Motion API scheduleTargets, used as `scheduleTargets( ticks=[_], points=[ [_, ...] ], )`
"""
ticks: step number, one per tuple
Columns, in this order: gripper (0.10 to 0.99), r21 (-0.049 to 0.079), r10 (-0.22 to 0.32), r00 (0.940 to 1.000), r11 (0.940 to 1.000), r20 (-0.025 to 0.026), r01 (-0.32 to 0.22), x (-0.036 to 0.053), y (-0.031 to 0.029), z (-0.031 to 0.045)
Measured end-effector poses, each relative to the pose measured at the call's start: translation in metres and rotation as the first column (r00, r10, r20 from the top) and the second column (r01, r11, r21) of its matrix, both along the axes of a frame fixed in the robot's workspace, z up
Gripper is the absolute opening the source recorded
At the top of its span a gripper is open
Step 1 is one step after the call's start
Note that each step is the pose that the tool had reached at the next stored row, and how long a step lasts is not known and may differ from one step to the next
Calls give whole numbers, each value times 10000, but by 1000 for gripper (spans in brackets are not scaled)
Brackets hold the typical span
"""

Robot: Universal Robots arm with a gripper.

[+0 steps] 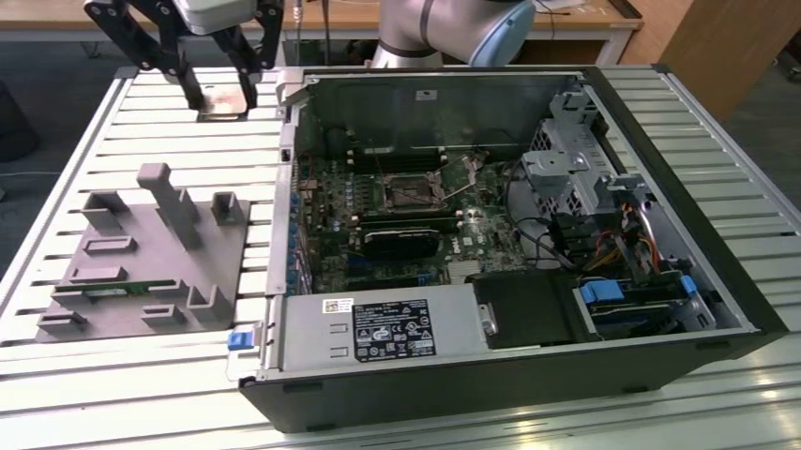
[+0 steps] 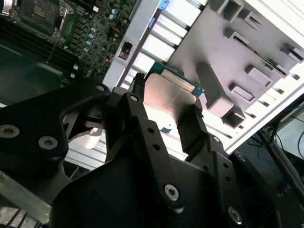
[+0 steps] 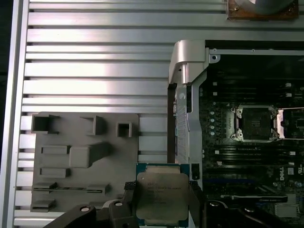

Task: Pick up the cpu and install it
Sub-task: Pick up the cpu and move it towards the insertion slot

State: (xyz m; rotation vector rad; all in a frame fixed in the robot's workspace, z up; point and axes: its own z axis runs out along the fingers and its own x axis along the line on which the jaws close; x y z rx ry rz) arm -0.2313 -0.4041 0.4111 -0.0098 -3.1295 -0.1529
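Note:
The cpu [image 1: 225,101], a thin square chip with a silver-grey top, hangs in the air above the slatted table, off the far left corner of the open computer case as the exterior view shows it. My gripper [image 1: 221,97] is shut on it, one black finger on each side edge. In both wrist views the cpu [image 3: 163,194] [image 2: 166,97] sits flat between the fingers [image 2: 138,102]. The open black socket frame [image 1: 411,194] [image 3: 256,123] lies in the middle of the motherboard, apart from the chip.
The computer case [image 1: 701,281] lies open on the slatted aluminium table [image 1: 163,141]. A grey parts fixture [image 1: 138,262] [image 3: 80,156] with upright posts and a green memory stick [image 1: 119,289] sits on the exterior view's left. Cables and drive bays crowd the case's right side.

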Motion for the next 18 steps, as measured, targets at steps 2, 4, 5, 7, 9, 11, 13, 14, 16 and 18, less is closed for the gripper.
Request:
scheduleTargets(
  ticks=[2,4,5,7,9,11,13,14,16,18],
  points=[
    [529,1,0,10000,10000,0,0,31,1,-1],
    [529,1,0,10000,10000,0,0,67,3,-4],
    [529,1,1,10000,10000,0,-1,88,4,-5],
    [529,2,1,10000,10000,1,-1,132,7,-9],
    [529,1,1,10000,10000,1,-1,176,11,-11],
    [529,1,0,10000,10000,0,0,225,21,-15],
    [529,3,0,10000,10000,0,0,277,38,-19],
    [529,3,1,10000,10000,0,-1,299,52,-21],
    [529,4,0,10000,10000,1,0,344,82,-32],
    [529,4,0,10000,10000,0,0,388,113,-42]
  ],
)
